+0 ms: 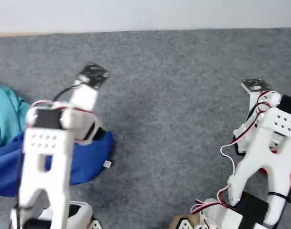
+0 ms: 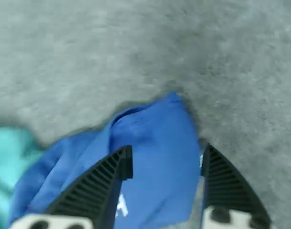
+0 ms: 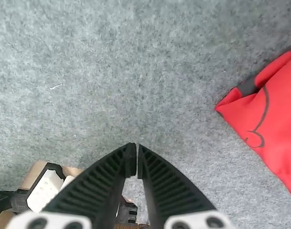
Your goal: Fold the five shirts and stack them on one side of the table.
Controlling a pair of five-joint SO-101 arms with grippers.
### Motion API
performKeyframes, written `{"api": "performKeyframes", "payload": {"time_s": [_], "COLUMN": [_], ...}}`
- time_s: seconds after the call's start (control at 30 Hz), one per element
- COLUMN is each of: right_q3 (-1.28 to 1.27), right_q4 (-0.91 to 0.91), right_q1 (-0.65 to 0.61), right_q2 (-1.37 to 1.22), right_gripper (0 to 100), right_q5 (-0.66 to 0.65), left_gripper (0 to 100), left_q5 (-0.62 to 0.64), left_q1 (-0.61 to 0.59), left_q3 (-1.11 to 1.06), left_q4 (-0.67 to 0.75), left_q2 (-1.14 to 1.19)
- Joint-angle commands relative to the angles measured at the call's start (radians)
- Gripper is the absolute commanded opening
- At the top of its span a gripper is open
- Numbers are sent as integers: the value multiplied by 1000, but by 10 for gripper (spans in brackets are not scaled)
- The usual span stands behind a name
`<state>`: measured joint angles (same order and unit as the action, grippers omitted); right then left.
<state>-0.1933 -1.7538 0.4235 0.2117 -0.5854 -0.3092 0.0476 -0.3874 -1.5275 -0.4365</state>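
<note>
Holding left gripper [image 2: 167, 150] spread apart over blue shirt [image 2: 155, 126]; holding right gripper [image 3: 136, 147] pressed together above grey table [image 3: 135, 71], near red shirt [image 3: 269, 124].

We have three shirts in sight. The blue shirt [image 1: 90, 160] sits on the left side of the table [image 1: 183, 95]. It's bunched and rumpled, with one rounded edge bulging toward the middle and a small white tag at its rim. From the left wrist view its cloth [image 2: 155, 143] rises to a soft, creased peak and carries a white mark. The teal shirt [image 1: 4, 114] lies crumpled at the table's left edge, touching the blue one. At the right edge lies the red shirt [image 3: 269, 119], fairly smooth, with a thin dark line drawing and a dark band at its corner.
</note>
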Motion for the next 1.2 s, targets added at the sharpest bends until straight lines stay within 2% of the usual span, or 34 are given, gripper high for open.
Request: {"api": "performKeyframes", "payload": {"time_s": [0.0, 0.13, 0.37, 0.57, 0.83, 1.17], "right_q3": [6, 5, 5, 5, 6, 6], "right_q4": [-12, -16, -21, -21, -22, -22], "right_q1": [-5, -5, -5, -5, -5, -5], "right_q2": [35, 39, 42, 42, 42, 42], "right_gripper": [19, 19, 19, 18, 18, 18], "right_q5": [-5, -5, -6, -8, -9, -6], "left_gripper": [232, 232, 231, 229, 227, 118], "left_q5": [20, 21, 23, 25, 23, 18], "left_q1": [57, 64, 57, 64, 9, 41], "left_q3": [-1, 12, 108, 145, 145, 145], "left_q4": [89, 167, 166, 169, 172, 189], "left_q2": [140, 287, 491, 580, 669, 756]}}
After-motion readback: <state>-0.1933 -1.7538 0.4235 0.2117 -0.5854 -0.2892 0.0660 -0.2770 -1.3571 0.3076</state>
